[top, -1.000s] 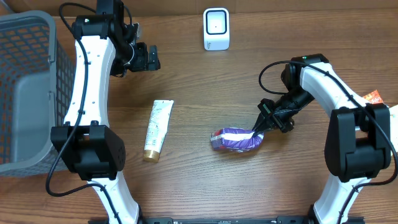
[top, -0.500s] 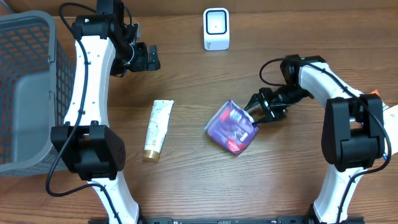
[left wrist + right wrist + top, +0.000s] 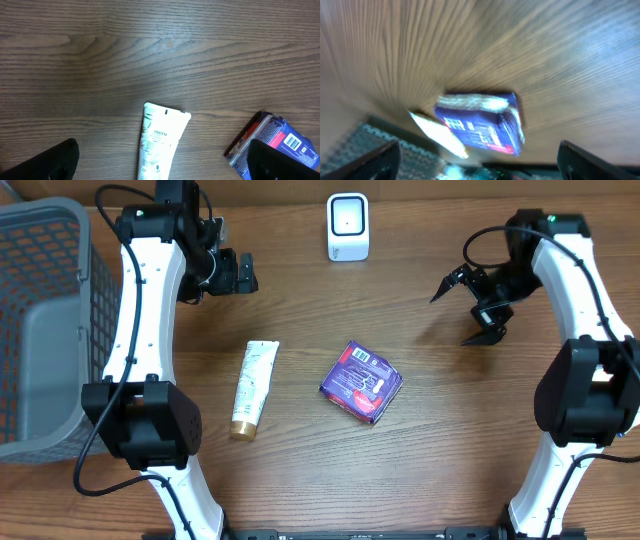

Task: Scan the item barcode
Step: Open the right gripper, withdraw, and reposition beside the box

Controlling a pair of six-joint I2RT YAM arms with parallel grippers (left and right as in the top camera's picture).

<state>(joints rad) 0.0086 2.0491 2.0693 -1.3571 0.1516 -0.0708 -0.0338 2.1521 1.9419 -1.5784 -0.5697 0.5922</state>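
The item, a purple packet (image 3: pixel 361 382), lies flat at the table's middle with a white printed label facing up near its far edge. It also shows at the lower right in the left wrist view (image 3: pixel 280 142) and, blurred, in the right wrist view (image 3: pixel 480 125). My right gripper (image 3: pixel 462 315) is open, lifted up and to the right of the packet, with nothing between its fingers (image 3: pixel 480 165). My left gripper (image 3: pixel 238 274) hangs open at the back left, above the table (image 3: pixel 160 167). The white scanner (image 3: pixel 348 227) stands at the back centre.
A white Pantene tube (image 3: pixel 254 388) lies left of the packet, also seen under the left wrist (image 3: pixel 159 142). A grey mesh basket (image 3: pixel 60 210) fills the far left edge.
My right gripper opened and let go of the purple packet, which dropped flat on the table. The right arm then pulled away up and to the right. The left arm stayed still.
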